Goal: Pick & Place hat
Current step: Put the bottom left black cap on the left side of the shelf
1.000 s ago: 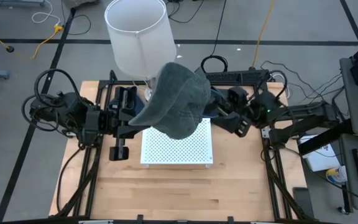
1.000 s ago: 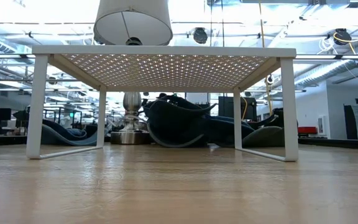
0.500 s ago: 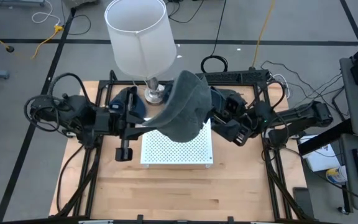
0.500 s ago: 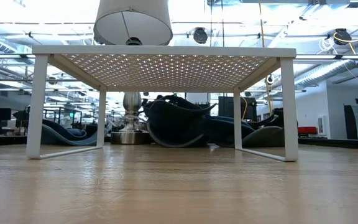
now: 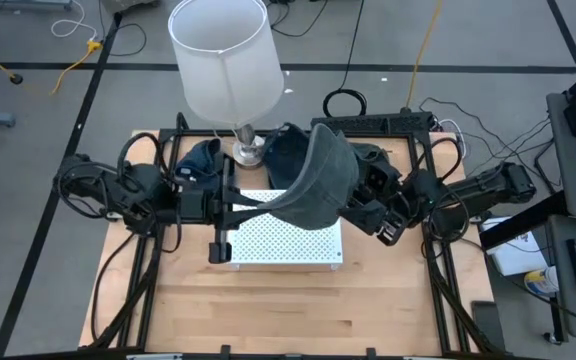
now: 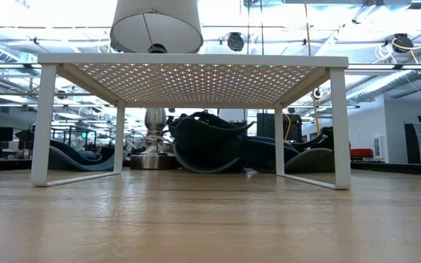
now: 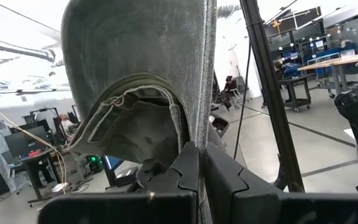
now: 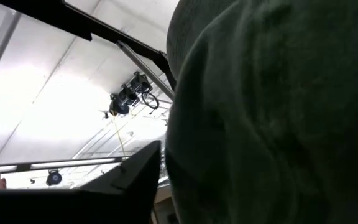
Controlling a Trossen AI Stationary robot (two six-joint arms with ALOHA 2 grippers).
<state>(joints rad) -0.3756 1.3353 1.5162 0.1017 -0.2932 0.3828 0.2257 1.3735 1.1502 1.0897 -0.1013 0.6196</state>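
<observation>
Top-down shot is evenly lit, shadows pretty soft. Low view is backlit hard, ceiling lights (image 6: 218,14) blow out up top. Both wrist cams: bright glare behind, close-up fabric blurry only in the right one.

I count several hats (image 5: 313,180), a single grey-green one hanging over the middle of the bench (image 5: 268,315); I count one bench too. There is one white perforated rack (image 5: 288,240) and one lamp (image 5: 230,70), standing at the bench's far edge. I count two arms on my rig, so two sets of jaws: the left gripper (image 5: 230,200) and the right gripper (image 5: 360,200), one on each side of the hanging hat. In the low view I can also make out one lamp base (image 6: 150,150) under the rack, and the same one rack, showing four legs.
</observation>
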